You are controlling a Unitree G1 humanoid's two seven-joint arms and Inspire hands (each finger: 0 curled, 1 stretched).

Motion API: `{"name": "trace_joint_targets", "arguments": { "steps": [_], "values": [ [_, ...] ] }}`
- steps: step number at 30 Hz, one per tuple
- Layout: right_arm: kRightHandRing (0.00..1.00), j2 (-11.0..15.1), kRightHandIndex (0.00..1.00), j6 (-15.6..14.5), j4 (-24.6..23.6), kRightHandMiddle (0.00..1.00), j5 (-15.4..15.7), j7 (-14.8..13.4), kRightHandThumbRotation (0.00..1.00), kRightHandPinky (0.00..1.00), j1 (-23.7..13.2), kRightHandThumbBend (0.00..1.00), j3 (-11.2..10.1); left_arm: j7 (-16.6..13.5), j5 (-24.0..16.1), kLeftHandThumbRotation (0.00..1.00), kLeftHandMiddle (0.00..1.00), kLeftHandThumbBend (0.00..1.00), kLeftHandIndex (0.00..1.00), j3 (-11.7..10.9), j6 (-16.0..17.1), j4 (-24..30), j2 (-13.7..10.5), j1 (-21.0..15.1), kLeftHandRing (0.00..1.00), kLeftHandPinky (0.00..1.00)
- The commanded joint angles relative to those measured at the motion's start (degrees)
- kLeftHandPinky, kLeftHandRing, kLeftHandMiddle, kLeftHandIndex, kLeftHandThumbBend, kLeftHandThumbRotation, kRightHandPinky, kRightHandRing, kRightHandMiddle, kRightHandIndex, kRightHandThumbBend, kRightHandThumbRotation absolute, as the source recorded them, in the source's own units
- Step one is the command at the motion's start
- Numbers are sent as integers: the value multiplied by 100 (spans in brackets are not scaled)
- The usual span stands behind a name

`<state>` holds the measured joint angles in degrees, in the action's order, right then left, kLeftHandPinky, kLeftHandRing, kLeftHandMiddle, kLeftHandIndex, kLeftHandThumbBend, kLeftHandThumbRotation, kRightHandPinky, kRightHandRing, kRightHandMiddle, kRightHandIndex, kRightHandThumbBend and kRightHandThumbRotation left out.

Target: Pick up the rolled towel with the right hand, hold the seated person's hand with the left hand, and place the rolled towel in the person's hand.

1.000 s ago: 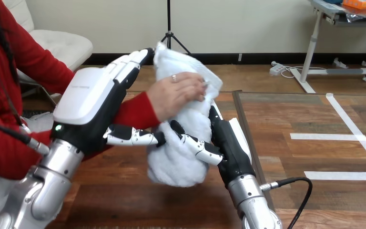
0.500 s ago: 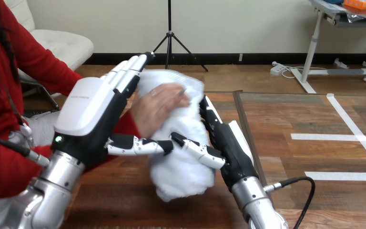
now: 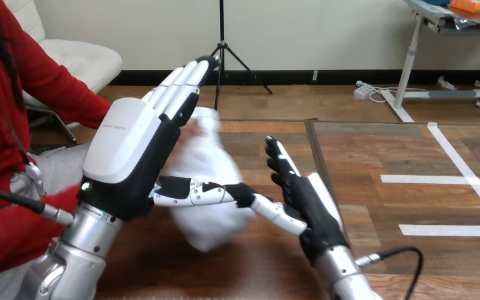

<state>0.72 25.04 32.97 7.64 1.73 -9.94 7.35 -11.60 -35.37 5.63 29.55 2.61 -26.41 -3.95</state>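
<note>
I hold my left hand (image 3: 128, 150), fingers straight, just left of the rolled towel (image 3: 207, 156) and my right hand (image 3: 306, 200), likewise spread, to its right, seemingly freeing it for handover.

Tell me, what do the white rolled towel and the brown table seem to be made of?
The white rolled towel looks like soft cloth, probably terry: matte, limp, loosely folded. The brown table looks like wood or wood-look laminate: plank grain, slight sheen; I cannot tell which.
</note>
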Motion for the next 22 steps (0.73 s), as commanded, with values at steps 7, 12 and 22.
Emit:
{"name": "trace_joint_targets", "arguments": {
  "steps": [7,12,22],
  "values": [
    [100,245,100,294,-522,100,-354,179,63,99,-49,100,-303,-183,116,53,98,100,99,-234,78,182,96,163,95,87],
    [100,369,100,442,-549,100,-340,193,65,99,10,100,-335,-285,90,53,98,100,99,-235,159,160,119,269,95,87],
    [100,488,100,646,-685,100,-359,201,68,91,150,100,-422,-425,119,53,99,100,99,-205,288,49,178,423,95,87]
  ]
}}
